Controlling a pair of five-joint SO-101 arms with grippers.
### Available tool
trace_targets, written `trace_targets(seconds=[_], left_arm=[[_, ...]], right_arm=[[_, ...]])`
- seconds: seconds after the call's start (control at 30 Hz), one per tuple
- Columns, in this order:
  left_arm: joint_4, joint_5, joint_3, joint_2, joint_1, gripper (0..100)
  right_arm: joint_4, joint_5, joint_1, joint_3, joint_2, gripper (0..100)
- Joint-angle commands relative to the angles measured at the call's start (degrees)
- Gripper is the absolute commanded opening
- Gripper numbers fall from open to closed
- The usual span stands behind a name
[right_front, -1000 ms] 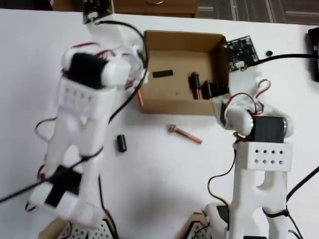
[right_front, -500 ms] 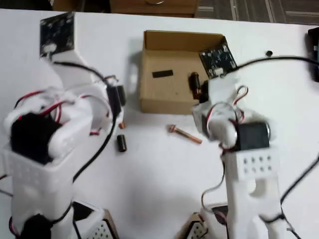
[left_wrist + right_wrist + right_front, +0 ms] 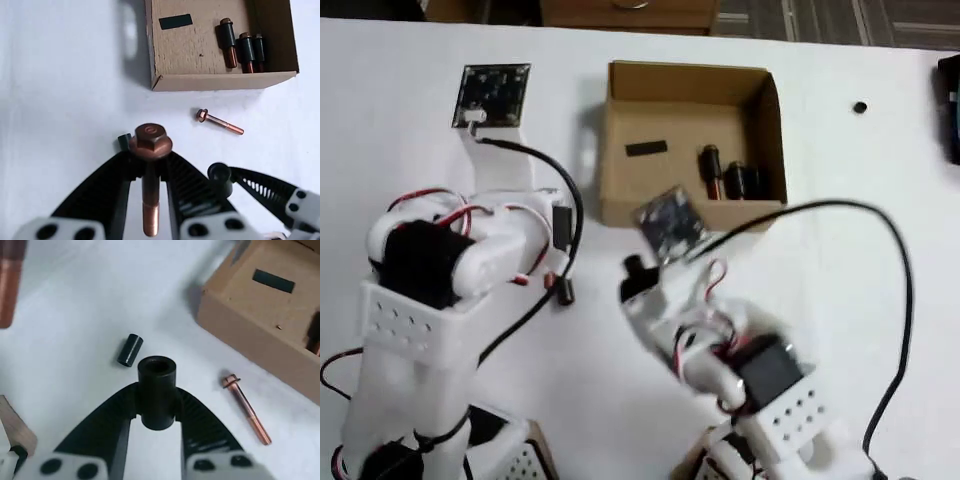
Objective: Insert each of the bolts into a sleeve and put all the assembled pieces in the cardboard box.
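Left hand point(image 3: 149, 172) clamped on bolt point(image 3: 150, 142), right hand point(image 3: 157, 412) clamped on sleeve point(image 3: 157, 374); insertion step in hand; next needs shank lined up with bore

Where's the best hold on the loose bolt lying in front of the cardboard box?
Probably mid-shank on the loose bolt, coming straight down with the jaws across it. It lies flat on the table, apart from the cardboard box, so both sides of the slim shank are open; the flanged head is wider.
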Motion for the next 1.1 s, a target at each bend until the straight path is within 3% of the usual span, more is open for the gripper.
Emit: trace_targets(seconds=[0.0, 0.13, 0.4, 0.7, 1.07], left_arm=[[-4.6, -0.5, 0.5, -2.9, -1.1, 2], [-14.2, -0.2, 5.6, -7.7, -1.0, 2], [-34.1, 3.3, 26.9, -15.4, 2.3, 2], [-38.9, 3.3, 33.1, -20.7, 8.6, 2], [-38.8, 6.6, 36.9, -29.3, 8.8, 2]], right_arm=[[-8.5, -0.6, -1.4, 6.9, -8.0, 1.9], [-13.5, -0.3, -1.6, 13.8, -16.0, 1.9], [-13.1, -0.3, -6.8, 14.8, -18.8, 1.9], [-13.1, -0.5, -7.5, 14.9, -18.8, 1.9], [-12.9, -0.7, -5.6, 14.9, -18.7, 1.9]])
